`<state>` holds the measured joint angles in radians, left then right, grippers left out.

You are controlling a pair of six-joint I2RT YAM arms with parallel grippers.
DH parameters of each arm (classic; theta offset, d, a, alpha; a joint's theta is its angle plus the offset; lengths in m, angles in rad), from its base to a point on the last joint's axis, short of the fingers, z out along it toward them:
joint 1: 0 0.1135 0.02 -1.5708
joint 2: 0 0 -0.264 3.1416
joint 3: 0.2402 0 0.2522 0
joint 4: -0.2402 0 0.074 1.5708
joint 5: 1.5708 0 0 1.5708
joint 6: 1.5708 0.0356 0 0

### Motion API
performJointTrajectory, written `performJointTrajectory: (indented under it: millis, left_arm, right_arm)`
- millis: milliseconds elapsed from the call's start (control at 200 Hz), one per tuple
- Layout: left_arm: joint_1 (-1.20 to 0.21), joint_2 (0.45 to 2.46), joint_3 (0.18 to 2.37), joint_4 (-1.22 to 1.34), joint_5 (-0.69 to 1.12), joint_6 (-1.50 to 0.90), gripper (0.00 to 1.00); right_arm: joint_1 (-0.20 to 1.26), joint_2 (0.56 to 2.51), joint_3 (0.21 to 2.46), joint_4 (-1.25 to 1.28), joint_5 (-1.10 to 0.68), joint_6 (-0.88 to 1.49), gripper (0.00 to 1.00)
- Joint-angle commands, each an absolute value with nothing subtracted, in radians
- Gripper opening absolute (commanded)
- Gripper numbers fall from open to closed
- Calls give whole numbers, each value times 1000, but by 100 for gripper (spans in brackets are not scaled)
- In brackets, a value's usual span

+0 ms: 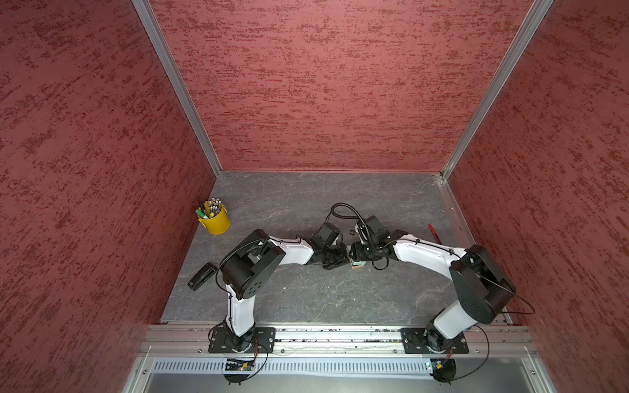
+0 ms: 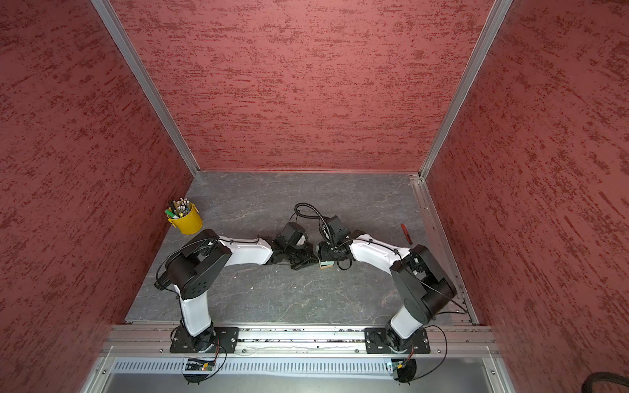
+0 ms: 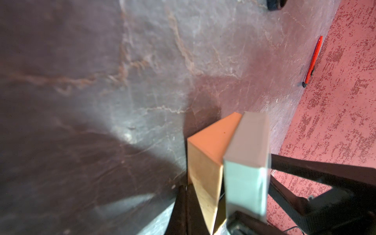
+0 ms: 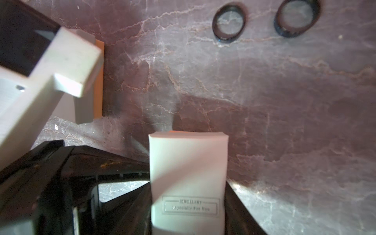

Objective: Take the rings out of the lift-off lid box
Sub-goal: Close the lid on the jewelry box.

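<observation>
Okay, two dark rings (image 4: 228,22) are lying flat on the surface (image 4: 284,122), apart from the mint-green box (image 4: 187,154). The right tool (image 4: 188,183) is pinching that box. The left tool (image 1: 342,258), pressed together, is sitting just beside it. Both arms are stretching inward, meeting mid-surface.

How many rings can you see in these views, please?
2. One ring and a second ring lie on the table, side by side but apart, beyond the box in the right gripper. More may be hidden.
</observation>
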<state>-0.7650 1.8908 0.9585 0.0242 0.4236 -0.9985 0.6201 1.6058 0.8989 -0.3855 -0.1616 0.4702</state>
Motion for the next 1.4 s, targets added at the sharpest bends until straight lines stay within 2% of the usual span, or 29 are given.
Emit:
performJointTrajectory:
  millis: [0, 526, 776, 1398]
  left_arm:
    - [-768, 1890, 977, 118, 469, -1000, 2]
    - [-755, 1894, 1001, 78, 468, -973, 2]
    - [-752, 1890, 1023, 36, 462, -952, 2]
    - [-752, 1891, 1075, -88, 420, -912, 4]
  right_arm:
    - [659, 1582, 891, -320, -190, 451, 51]
    - [667, 1548, 865, -295, -123, 417, 51]
    - [664, 1587, 912, -395, -24, 408, 52]
    - [649, 1578, 963, -485, -10, 388, 57]
